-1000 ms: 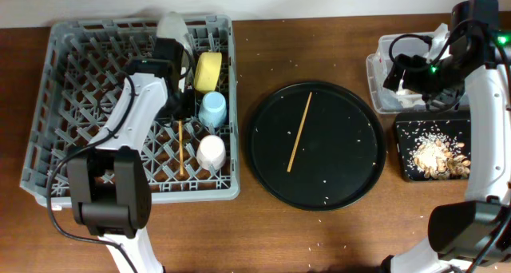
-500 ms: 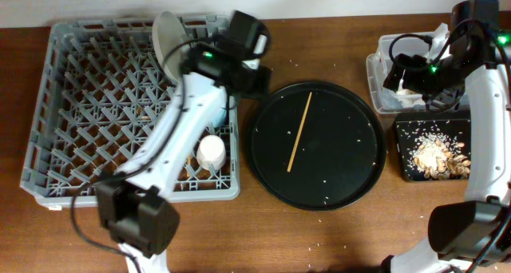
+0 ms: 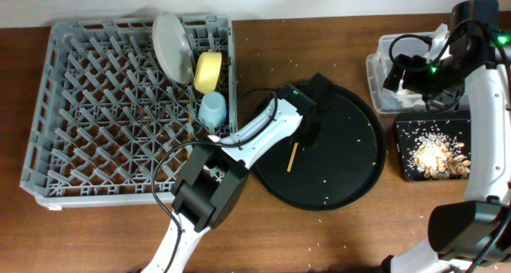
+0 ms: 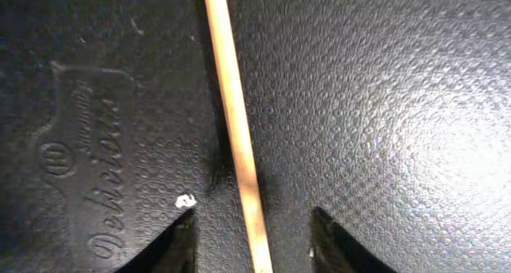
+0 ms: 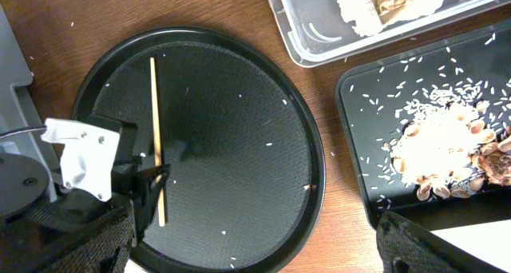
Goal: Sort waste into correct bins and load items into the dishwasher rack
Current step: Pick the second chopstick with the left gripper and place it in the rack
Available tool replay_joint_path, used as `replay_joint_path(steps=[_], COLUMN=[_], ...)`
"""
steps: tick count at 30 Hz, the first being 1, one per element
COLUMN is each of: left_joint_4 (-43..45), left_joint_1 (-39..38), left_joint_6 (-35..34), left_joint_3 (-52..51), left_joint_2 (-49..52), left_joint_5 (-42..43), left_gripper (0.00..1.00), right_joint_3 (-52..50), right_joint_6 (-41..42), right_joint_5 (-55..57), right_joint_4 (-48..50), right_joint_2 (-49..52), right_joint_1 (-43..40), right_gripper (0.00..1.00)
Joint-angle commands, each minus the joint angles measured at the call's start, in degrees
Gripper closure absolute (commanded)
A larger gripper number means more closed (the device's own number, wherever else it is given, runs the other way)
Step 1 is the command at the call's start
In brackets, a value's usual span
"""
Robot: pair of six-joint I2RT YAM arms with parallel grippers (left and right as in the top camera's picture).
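A: Overhead first?

B: Dishwasher rack (image 3: 104,105) sits at the left of the bench (image 3: 263,241). In its back right corner are the plate (image 3: 172,45) on edge, the yellow bowl (image 3: 208,72) and the light-blue cup (image 3: 212,109). The left claw (image 3: 307,133) is down on the round black tray (image 3: 351,169), over the chopstick (image 3: 292,157). Only the stick's lower end shows. The right claw (image 3: 399,72) is above the clear tub (image 3: 379,89). Can't tell its gap from here.

A: Left wrist?

B: The chopstick (image 4: 238,137) lies flat on the tray's textured floor (image 4: 383,105). The left claw (image 4: 254,243) is spread, with one of its fingertips (image 4: 172,249) on each side and a gap both ways. Not gripping. A white crumb (image 4: 185,200) lies just beside the stick.

A: Right wrist?

B: The right claw (image 5: 247,253) is spread wide and empty. Below it the chopstick (image 5: 156,105) lies on the round tray (image 5: 239,145), left of centre, with the left claw (image 5: 152,183) straddling it. Paper scraps (image 5: 383,1) sit in the clear tub (image 5: 319,41). Food bits (image 5: 447,145) sit in the black rectangular tray (image 5: 359,177), with white crumbs scattered around them.
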Motion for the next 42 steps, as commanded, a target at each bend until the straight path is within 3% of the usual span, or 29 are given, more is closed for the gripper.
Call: replay_joint_path(steps=[1, 3, 10, 18, 20, 23, 26, 30, 34, 38, 42], left_joint_4=[1.2, 2.2, 3.0, 4.3, 3.5, 1.7, -7.8, -26.4, -43.6, -43.6, -43.6], left_joint_1=[-0.2, -0.4, -0.6, -2.8, -2.8, -2.7, -0.5, 6.9, 15.1, 19.4, 25.8], left_joint_6=[-0.3, -0.2, 0.0, 2.7, 2.9, 3.3, 3.5, 3.5, 2.4, 3.3, 0.2], left_joint_3=[-0.6, -1.6, -1.8, -1.8, -0.8, 2.3, 12.5, 39.2, 53.5, 50.9, 33.2], left_joint_2=[0.4, 0.4, 1.8, 2.6, 2.6, 2.6, 2.5, 2.5, 1.6, -2.7, -8.1], left_joint_5=[0.0, -0.1, -0.7, -3.3, -3.2, -3.1, -3.7, -4.4, -14.1, -11.4, -11.5], left_gripper=[0.62, 0.63, 0.82, 0.84, 1.00, 1.00, 1.00, 1.00, 1.00, 1.00, 1.00], right_joint_3=[-0.2, -0.2, -0.2, -0.2, -0.2, -0.2, -0.2, -0.2, -0.2, -0.2, -0.2], right_joint_6=[-0.2, -0.2, -0.2, -0.2, -0.2, -0.2, -0.2, -0.2, -0.2, -0.2, -0.2], right_joint_5=[0.3, 0.3, 0.3, -1.4, -1.4, -1.4, -1.4, -1.4, -1.4, -1.4, -1.4], right_joint_4=[-0.3, -0.4, -0.4, -0.4, -0.7, -1.0, -1.0, -1.1, -1.0, -1.0, -1.0], right_joint_2=[0.0, 0.0, 0.0, 0.0, 0.0, 0.0, 0.0, 0.0, 0.0, 0.0, 0.0], right_joint_1=[0.1, 0.1, 0.1, 0.1, 0.1, 0.1, 0.1, 0.1, 0.1, 0.1, 0.1], right_gripper=[0.02, 0.02, 0.02, 0.02, 0.02, 0.02, 0.02, 0.02, 0.02, 0.02, 0.02])
